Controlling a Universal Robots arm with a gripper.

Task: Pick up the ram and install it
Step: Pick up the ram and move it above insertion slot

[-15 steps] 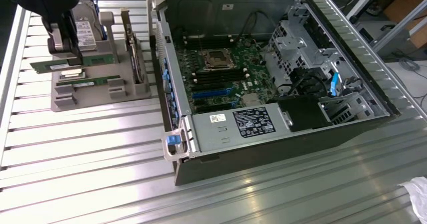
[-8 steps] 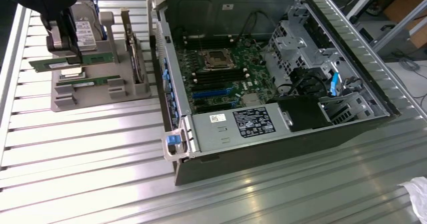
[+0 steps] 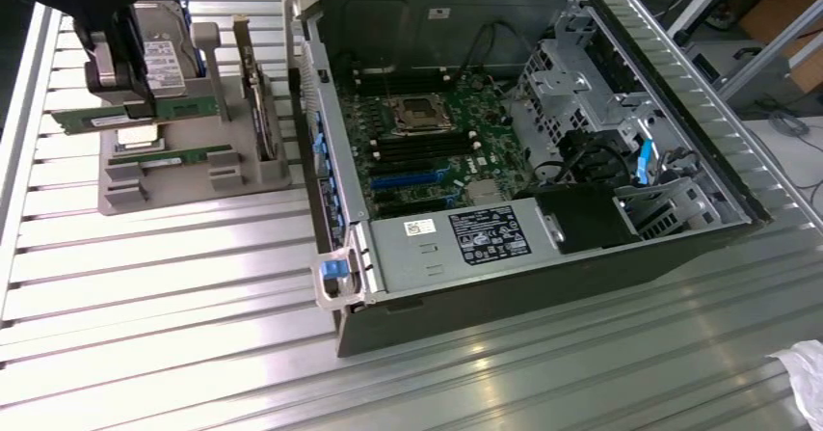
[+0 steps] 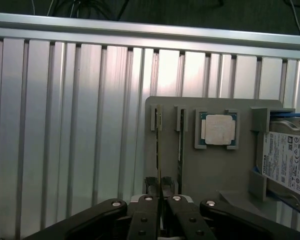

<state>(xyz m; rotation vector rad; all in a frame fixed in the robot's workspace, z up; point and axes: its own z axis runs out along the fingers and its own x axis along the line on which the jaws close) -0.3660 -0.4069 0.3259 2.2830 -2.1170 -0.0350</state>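
Note:
The ram [image 4: 158,150] is a thin green stick seen edge-on, held up above the grey holder [image 4: 215,170]. My gripper [image 4: 160,186] is shut on it, one fingertip on each side of its edge. In the exterior view the gripper [image 3: 139,108] hangs over the holder [image 3: 168,195] at the far left, with the gripped ram [image 3: 77,120] sticking out sideways below it. A second, similar stick [image 4: 180,150] stands in a slot of the holder.
A silver CPU [image 4: 218,129] and a hard drive [image 4: 285,160] also rest in the holder. An open computer case [image 3: 515,286] lies at the exterior view's right, its motherboard memory slots [image 3: 418,147] exposed. The table [image 3: 154,335] is ribbed aluminium.

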